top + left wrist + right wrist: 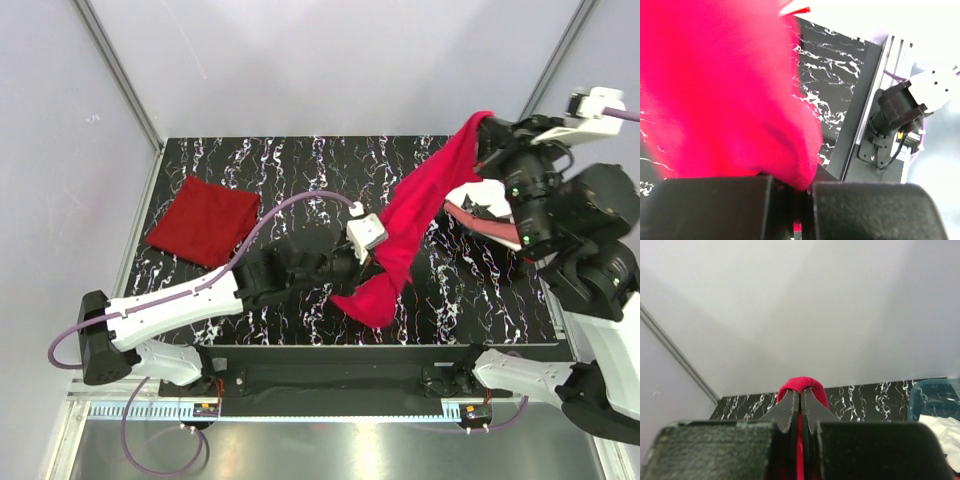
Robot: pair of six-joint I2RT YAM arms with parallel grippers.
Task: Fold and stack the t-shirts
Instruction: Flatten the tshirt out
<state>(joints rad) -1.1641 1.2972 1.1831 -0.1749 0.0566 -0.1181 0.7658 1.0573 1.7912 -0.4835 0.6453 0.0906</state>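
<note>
The crimson t-shirt (420,215) hangs stretched on a diagonal, its high end pinched in my right gripper (800,402) at far right, its low end clamped in my left gripper (799,195) over the middle of the table (300,160).

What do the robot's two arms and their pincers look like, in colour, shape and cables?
Both arms have white shells with black joints: the left arm and the right arm. A purple cable runs along the left one. Both pincers are black. The left pincer looks blocky, and the right pincer tapers to narrow tips.
</note>
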